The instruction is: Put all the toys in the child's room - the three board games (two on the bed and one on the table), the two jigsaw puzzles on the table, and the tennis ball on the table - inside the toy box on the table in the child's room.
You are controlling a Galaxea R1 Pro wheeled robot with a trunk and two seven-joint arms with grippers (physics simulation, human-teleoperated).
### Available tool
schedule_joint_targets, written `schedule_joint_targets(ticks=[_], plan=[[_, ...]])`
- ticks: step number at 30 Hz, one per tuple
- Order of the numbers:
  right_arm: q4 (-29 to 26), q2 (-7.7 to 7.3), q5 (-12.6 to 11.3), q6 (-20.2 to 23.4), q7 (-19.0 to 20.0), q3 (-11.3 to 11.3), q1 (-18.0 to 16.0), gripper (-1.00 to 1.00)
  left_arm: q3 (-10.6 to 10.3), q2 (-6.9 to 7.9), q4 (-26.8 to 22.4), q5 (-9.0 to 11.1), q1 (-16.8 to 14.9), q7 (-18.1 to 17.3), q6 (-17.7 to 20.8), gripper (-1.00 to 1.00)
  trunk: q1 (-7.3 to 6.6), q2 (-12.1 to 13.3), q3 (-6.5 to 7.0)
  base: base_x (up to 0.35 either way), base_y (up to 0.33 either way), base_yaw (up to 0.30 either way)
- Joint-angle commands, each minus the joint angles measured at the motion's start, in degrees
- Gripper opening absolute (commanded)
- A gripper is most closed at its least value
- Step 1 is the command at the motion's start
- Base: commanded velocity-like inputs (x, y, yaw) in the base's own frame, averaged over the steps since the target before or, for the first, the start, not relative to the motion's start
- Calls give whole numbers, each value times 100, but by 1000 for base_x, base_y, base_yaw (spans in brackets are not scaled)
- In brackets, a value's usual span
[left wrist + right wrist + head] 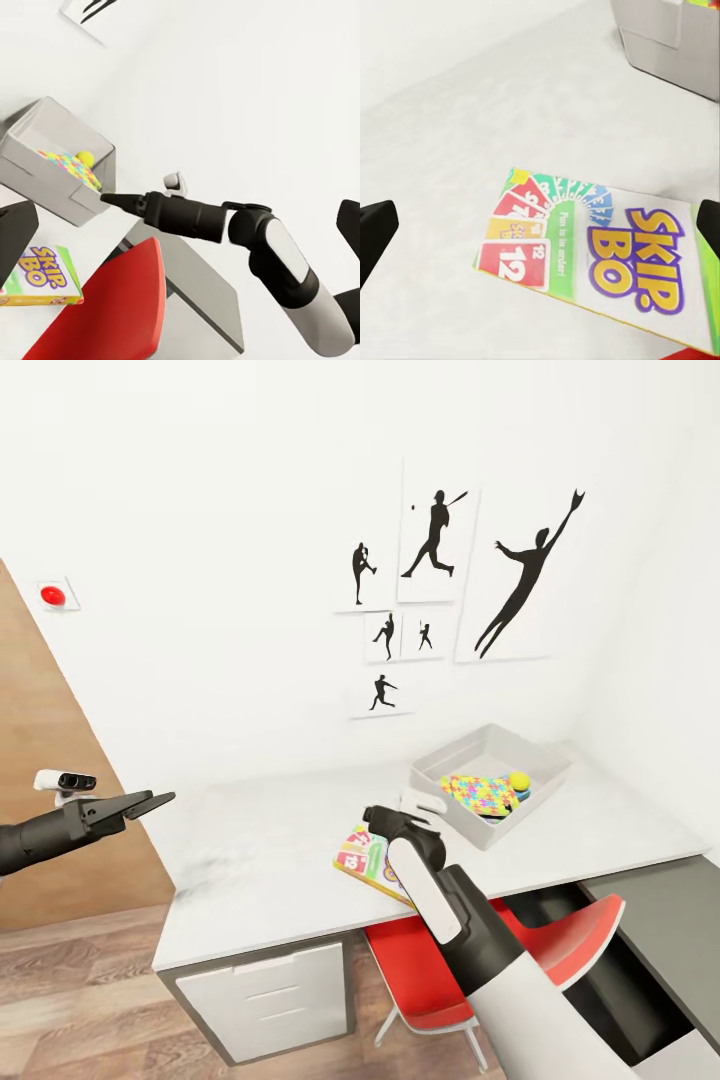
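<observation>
A Skip-Bo board game [358,853] lies flat on the white table [260,850], near its front edge. My right gripper [112,199] hovers open just above it, its fingers [376,229] spread wide to either side of the box [607,247]. The grey toy box [540,760] stands at the table's back right. It holds a colourful jigsaw puzzle [477,793] and a yellow tennis ball [519,781]. My left gripper [152,801] is open and empty, held in the air off the table's left end. The other board games and the second puzzle are hidden or out of view.
A red chair [565,950] is tucked under the table in front of me, below my right arm. A white drawer unit [270,990] sits under the table's left end. Posters [435,545] hang on the wall behind, and a wooden panel [40,720] is at left.
</observation>
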Motion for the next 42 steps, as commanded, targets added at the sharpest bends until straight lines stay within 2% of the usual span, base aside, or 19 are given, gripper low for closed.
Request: schedule_joint_targets(ticks=[1, 5, 9, 12, 17, 23, 32, 42], plan=[[8, 0, -34, -2, -70, 4, -7, 100, -1, 2, 0, -3, -5, -23, 61, 100, 4, -13, -13, 0, 3, 0], [58, 0, -50, -59, -315, -94, -35, 100, -1, 2, 0, -1, -5, -23, 61, 100, 4, -13, -13, 0, 1, 0], [153, 0, -112, -66, -473, -318, -129, 100, -1, 2, 0, -2, -5, -23, 61, 100, 4, -13, -13, 0, 0, 0], [514, 0, -154, -69, -507, -516, -348, 100, -1, 2, 0, -1, -5, -23, 15, 100, 4, -13, -13, 0, 0, 0], [1312, 0, -281, -79, -468, -639, -721, 100, -1, 2, 0, -1, -5, -23, -84, 100, 4, -13, -13, 0, 0, 0], [1542, 0, -441, -94, -447, -666, -834, 100, 44, 7, 2, -1, -5, -23, -104, 100, 4, -13, -13, 0, 0, 0], [1550, 0, -411, -113, -444, -658, -850, 100, 169, 10, 227, -1, -5, -23, -128, 100, 4, -13, -21, 0, 89, 0], [1538, 0, -398, -128, -445, -662, -867, 100, 267, 11, 270, -1, -5, -23, -248, 100, 4, -13, -100, 0, 139, 0]])
